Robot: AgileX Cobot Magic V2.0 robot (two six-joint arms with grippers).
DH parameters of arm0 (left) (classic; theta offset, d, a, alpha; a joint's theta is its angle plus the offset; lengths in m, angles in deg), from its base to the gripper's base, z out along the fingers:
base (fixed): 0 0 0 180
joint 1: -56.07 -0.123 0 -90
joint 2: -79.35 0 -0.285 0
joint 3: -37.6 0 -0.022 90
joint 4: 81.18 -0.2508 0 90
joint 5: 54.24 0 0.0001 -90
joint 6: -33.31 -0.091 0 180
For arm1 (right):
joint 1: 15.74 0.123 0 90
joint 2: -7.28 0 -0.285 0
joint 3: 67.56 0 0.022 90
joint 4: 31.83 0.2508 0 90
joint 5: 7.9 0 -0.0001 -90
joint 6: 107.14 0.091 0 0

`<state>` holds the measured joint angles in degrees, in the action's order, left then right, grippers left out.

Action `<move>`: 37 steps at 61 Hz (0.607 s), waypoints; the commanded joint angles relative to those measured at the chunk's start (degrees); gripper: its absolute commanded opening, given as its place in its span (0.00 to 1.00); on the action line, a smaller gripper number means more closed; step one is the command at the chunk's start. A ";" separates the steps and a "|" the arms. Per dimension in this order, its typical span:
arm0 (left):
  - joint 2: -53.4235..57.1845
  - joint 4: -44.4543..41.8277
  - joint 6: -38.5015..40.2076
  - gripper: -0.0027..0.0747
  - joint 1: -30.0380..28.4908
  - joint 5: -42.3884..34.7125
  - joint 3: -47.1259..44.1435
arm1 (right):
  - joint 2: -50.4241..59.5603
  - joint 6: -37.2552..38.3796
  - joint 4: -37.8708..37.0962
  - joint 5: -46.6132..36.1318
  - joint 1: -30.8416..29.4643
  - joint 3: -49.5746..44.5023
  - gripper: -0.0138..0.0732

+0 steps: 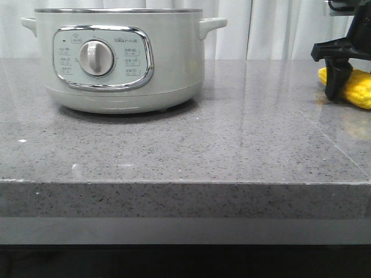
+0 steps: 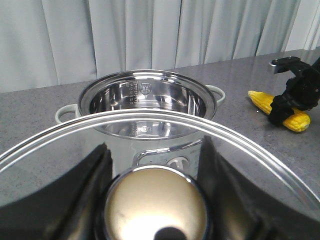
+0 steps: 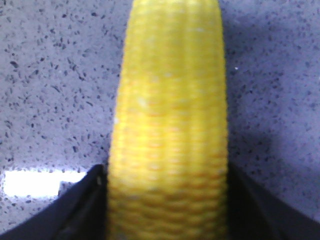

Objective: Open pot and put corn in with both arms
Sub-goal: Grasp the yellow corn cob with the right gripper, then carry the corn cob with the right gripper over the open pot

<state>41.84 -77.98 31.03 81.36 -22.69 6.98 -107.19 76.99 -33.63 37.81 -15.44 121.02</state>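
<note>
The pot (image 1: 119, 63) stands open at the back left of the counter; its steel inside shows in the left wrist view (image 2: 145, 100). My left gripper (image 2: 155, 160) is shut on the round knob (image 2: 156, 202) of the glass lid (image 2: 45, 150) and holds it in front of and above the pot. It is out of the front view. The corn (image 1: 359, 91) lies on the counter at the far right, and also shows in the left wrist view (image 2: 261, 100). My right gripper (image 1: 338, 87) is down over it, and its fingers are closing on both sides of the cob (image 3: 170, 125).
The grey stone counter (image 1: 232, 145) runs from the pot to the corn and has a sharp front edge (image 1: 185, 182). A pale curtain (image 1: 272, 29) hangs right behind the counter and the pot.
</note>
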 commanded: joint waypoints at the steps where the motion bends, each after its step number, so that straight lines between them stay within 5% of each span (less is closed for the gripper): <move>1: 0.04 0.42 0.04 0.34 -0.03 -8.39 2.05 | 2.56 -0.57 -0.94 -1.05 -0.25 1.71 0.58; 21: 0.04 0.42 0.04 0.34 -0.03 -8.39 2.05 | 8.40 -0.86 0.32 1.35 -0.03 1.59 0.56; 37: 0.04 0.42 0.04 0.34 -0.03 -8.39 2.05 | 17.12 -8.41 9.77 5.00 2.67 1.46 0.56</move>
<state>41.84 -77.98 31.03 81.36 -22.69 6.98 -95.66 71.90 -27.78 43.89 -13.97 121.02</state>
